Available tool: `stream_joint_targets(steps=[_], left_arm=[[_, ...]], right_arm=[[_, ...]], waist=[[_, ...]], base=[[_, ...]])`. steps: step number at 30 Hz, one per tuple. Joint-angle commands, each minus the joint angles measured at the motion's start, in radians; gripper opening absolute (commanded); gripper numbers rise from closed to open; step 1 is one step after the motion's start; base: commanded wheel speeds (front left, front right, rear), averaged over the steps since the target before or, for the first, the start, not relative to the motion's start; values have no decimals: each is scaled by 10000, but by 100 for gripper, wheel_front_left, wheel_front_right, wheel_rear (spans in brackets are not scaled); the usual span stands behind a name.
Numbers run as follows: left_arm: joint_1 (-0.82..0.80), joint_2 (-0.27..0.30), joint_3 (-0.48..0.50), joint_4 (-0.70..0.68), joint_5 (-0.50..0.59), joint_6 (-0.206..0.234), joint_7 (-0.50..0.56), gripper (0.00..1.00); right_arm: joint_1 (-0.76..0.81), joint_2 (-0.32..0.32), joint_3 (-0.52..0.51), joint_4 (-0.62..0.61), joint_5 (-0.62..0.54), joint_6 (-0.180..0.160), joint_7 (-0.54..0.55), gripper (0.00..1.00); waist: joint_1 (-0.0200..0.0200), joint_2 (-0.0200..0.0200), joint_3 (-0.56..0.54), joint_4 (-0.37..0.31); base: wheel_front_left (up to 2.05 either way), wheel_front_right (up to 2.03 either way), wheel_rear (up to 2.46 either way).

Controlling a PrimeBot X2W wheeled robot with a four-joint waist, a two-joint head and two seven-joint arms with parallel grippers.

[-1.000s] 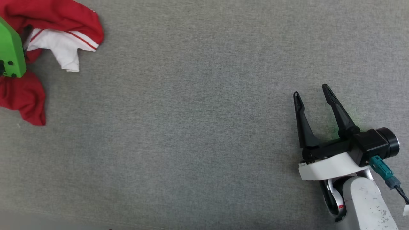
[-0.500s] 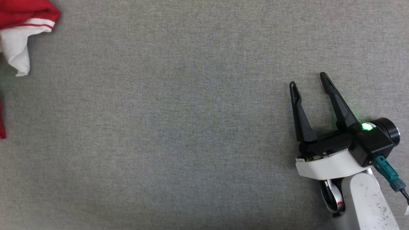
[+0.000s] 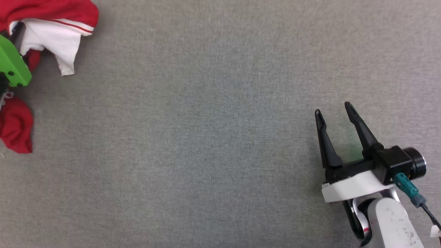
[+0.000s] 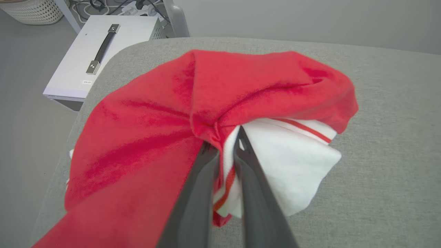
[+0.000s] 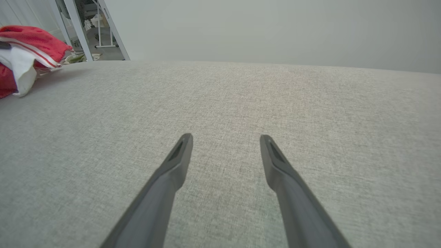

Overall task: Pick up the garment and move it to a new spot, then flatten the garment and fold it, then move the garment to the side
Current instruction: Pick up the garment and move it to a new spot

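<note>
The garment (image 4: 241,82), a red shirt with a white, red-striped sleeve, lies bunched near the grey table's rounded corner. My left gripper (image 4: 225,139) is shut on a fold where the red cloth meets the striped trim. In the head view the garment (image 3: 51,8) sits at the top left, with my left wrist's green housing (image 3: 12,65) over it. My right gripper (image 3: 332,108) rests open at the lower right, far from the cloth and holding nothing. From the right wrist, my right gripper (image 5: 225,137) points across bare table, and the garment (image 5: 31,39) lies at the far left.
The grey fabric-covered table (image 3: 206,137) stretches between the two arms. Beyond its corner stand a white box with a metal handle (image 4: 100,48) and a wicker basket (image 4: 34,10) on the floor. White frame legs (image 5: 77,31) rise past the table's far edge.
My left gripper's fingers have closed on the garment's fold. The head view has swung sideways and back, shifting the whole picture. My right gripper has stayed open.
</note>
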Motion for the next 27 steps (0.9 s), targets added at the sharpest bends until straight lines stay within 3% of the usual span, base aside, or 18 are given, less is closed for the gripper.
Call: stream_joint_targets(steps=[1, 8, 15, 21, 27], left_arm=[[194, -34, -2, -176, -53, -28, -208, 0], [669, -143, -174, -1487, 173, 76, -906, 0], [982, -461, -408, -3355, 435, 466, -1214, 0], [871, -994, -645, -4539, 562, 845, -1201, 0], [287, -1928, -1214, -4911, 852, 940, -1160, 0]], right_arm=[[157, 35, -64, 63, 103, -9, -21, 100], [693, 126, -368, 301, 252, -9, -21, 100], [1076, 169, -625, 358, 383, -9, -21, 100], [1183, 179, -869, 324, 599, -9, -21, 100], [1188, 181, -1000, 253, 864, -9, -21, 100]], waist=[[-1, 0, -1088, -56], [-1, 0, -2499, -312], [-1, 0, -3334, -738], [-1, 0, -3618, -1301], [-1, 0, -3534, -1960]], base=[[0, 0, 0], [0, 0, 0], [0, 0, 0], [0, 0, 0], [0, 0, 0]])
